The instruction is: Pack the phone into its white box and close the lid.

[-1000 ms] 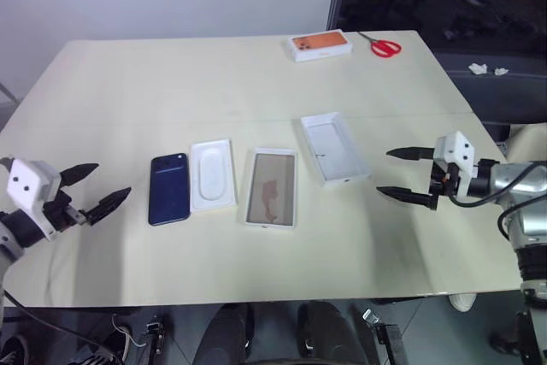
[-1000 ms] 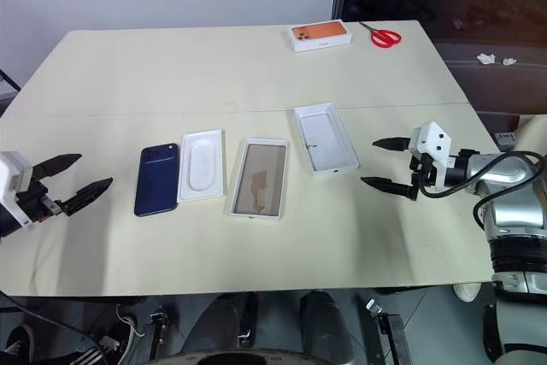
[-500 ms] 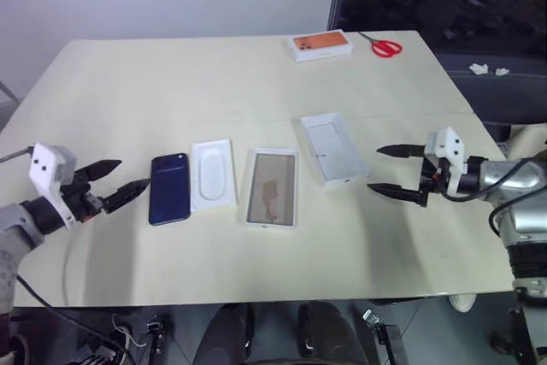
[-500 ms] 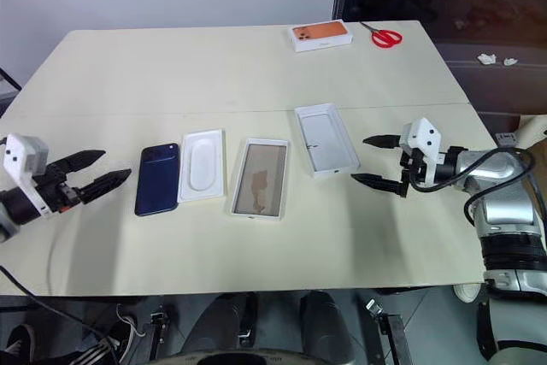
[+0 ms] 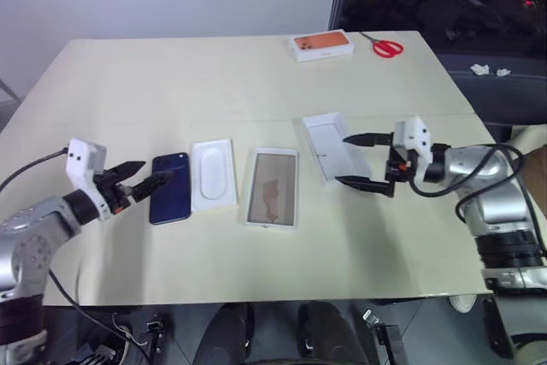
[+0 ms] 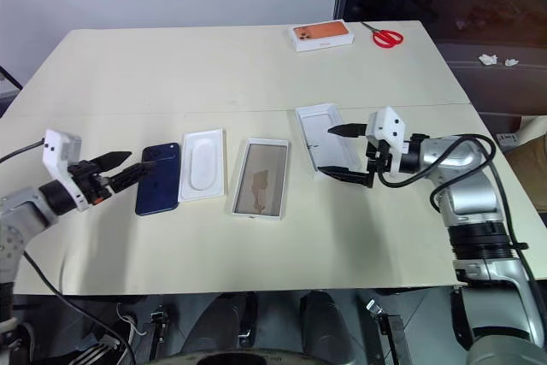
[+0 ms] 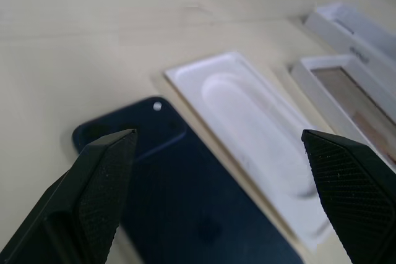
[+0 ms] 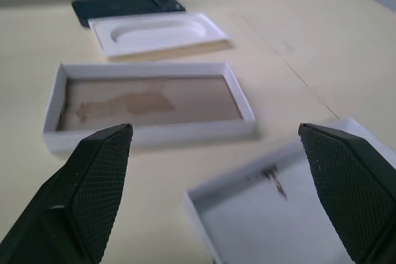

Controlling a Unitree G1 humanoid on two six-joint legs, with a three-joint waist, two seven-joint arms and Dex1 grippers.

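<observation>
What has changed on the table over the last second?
Both tools moved inward, open and holding nothing. The left tool came up to the slim dark blue phone. The right tool swung over the shallow white cardboard tray with the plain white inside. The phone, this tray, the white insert with the oblong recess and the brown-bottomed white tray lie as before.

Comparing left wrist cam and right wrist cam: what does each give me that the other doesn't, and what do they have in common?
Left wrist view: the left end effector, open, its fingers flanking the camera corner of the phone up close.
Right wrist view: the right end effector, open, framing one end of the lid, a dark mark on the lid's inner face, and the whole brownish floor of the white box.
Shared: phone, white insert, white box and lid, all lying flat on the table.
</observation>
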